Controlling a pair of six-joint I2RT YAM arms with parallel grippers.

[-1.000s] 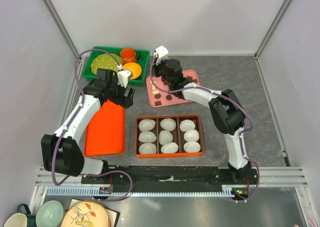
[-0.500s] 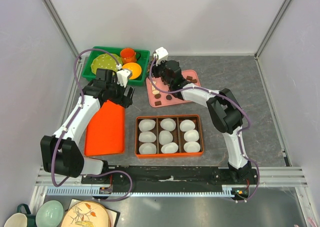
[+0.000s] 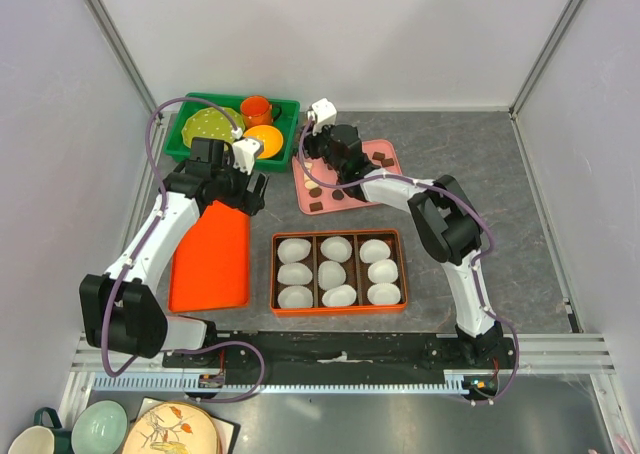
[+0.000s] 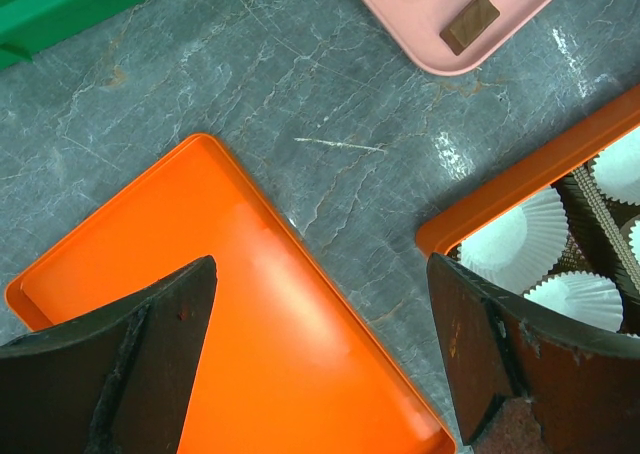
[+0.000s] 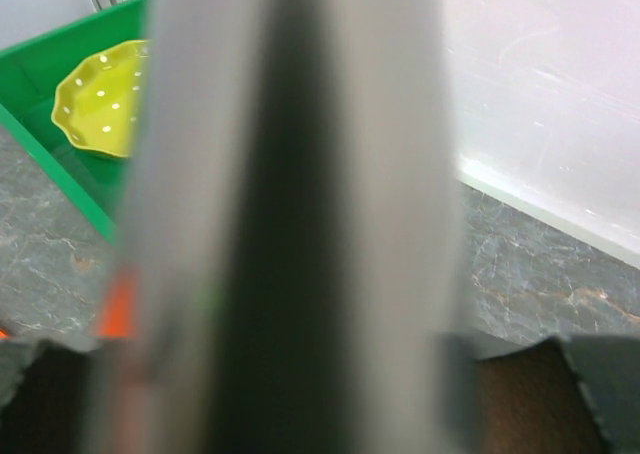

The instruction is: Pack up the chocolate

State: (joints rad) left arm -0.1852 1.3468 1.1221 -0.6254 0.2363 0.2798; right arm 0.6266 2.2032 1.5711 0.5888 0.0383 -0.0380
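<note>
The chocolate lies as several small brown and cream pieces on a pink tray. One brown square shows at the tray's corner in the left wrist view. My right gripper hangs over the tray's left part. In its wrist view a blurred grey band hides the gap. Dark fingers show far apart at both bottom corners, so it is open. My left gripper stands wide open and empty over the far end of a flat orange lid.
An orange box with white paper cups sits near the arm bases. The orange lid lies to its left. A green bin at the back holds a yellow dish and an orange cup.
The right gripper has edged a little to the left over the pink tray, and its elbow has followed. The left arm has held still.
</note>
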